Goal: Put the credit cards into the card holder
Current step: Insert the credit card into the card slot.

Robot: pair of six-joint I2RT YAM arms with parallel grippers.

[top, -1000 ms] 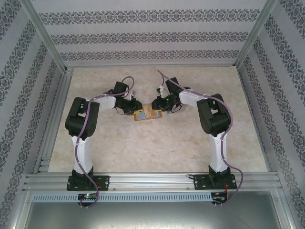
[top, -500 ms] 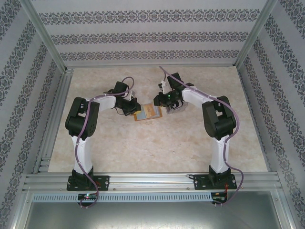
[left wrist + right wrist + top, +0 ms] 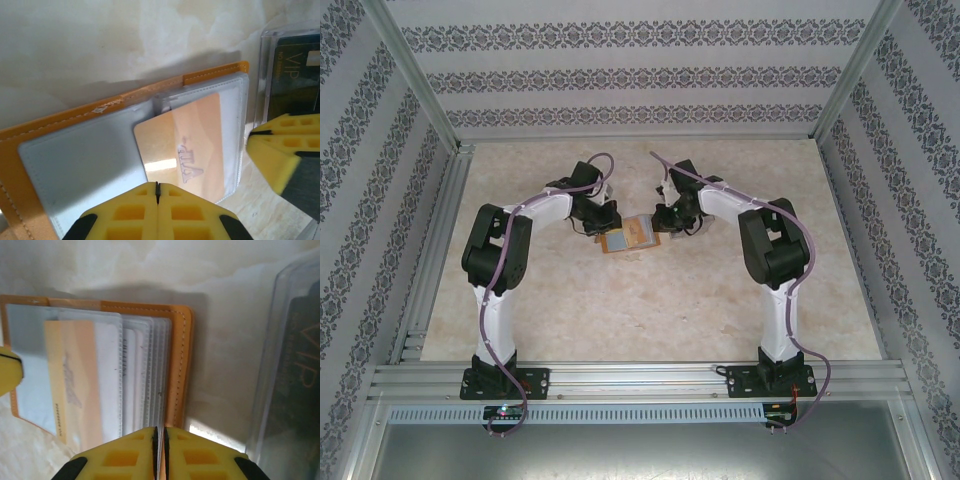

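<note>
The card holder (image 3: 632,237) lies open on the table, orange-tan with clear sleeves (image 3: 75,117) (image 3: 180,355). A tan credit card (image 3: 190,145) embossed "VIP" sits partly inside a sleeve of its right half (image 3: 75,385). My left gripper (image 3: 608,225) is shut, its yellow tips (image 3: 158,186) meeting over the card's near edge. Whether it pinches the card, I cannot tell. On the holder's right side, my right gripper (image 3: 658,222) is partly open around the edges of the sleeves and the cover (image 3: 160,430).
A clear plastic box (image 3: 290,75) holding dark "VIP" cards stands right beside the holder's right edge (image 3: 295,365). Patterned walls and metal rails enclose the marble-look table (image 3: 640,310). Open tabletop lies in front of the holder.
The left gripper has closed. The right gripper rose, then came back down at the holder's right edge, closing further.
</note>
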